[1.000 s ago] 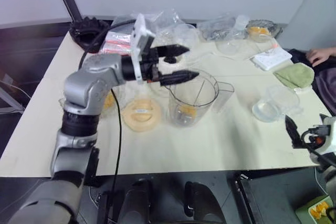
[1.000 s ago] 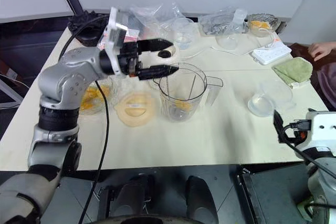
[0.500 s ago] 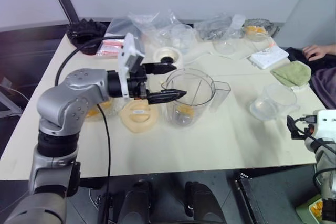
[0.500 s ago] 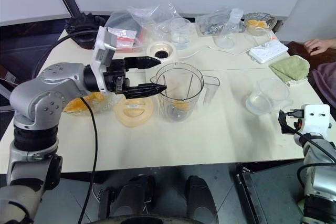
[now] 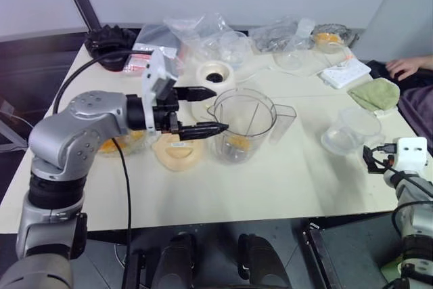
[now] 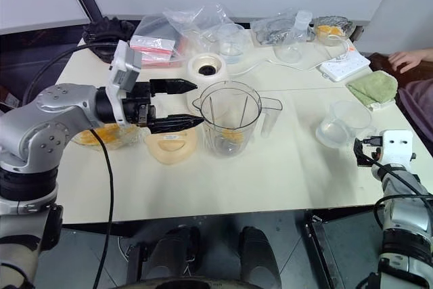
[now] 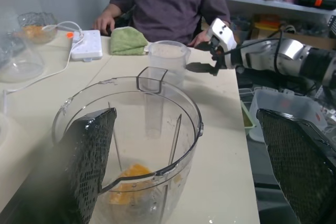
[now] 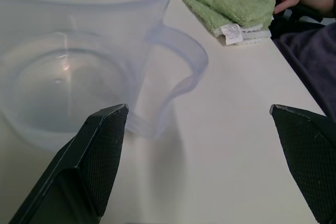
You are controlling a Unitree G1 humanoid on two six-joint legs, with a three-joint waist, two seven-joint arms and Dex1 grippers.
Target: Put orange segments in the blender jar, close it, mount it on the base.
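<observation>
The blender jar (image 5: 245,121) stands upright and uncovered in the middle of the table, with a few orange segments (image 7: 134,174) at its bottom. More orange segments lie in a glass bowl (image 6: 108,135) under my left arm. The cream base (image 5: 215,74) stands just behind the jar, and a pale orange lid (image 5: 179,151) lies flat to its left. My left gripper (image 5: 218,108) is open and empty, level, its tips just left of the jar's rim. My right gripper (image 6: 358,154) is open and empty at the table's right front edge, facing a small clear container (image 8: 68,72).
A green cloth (image 5: 377,94), a white power strip (image 5: 346,72) and a person's hand (image 5: 406,65) are at the far right. Plastic bags (image 5: 196,32), clear cups and a scalloped glass bowl (image 5: 328,35) line the back. A seated person (image 7: 168,3) is at the table's right end.
My left gripper has drawn back leftwards and down from over the jar's rim. My right arm has come forward and out towards the small clear container. The head camera has shifted too.
</observation>
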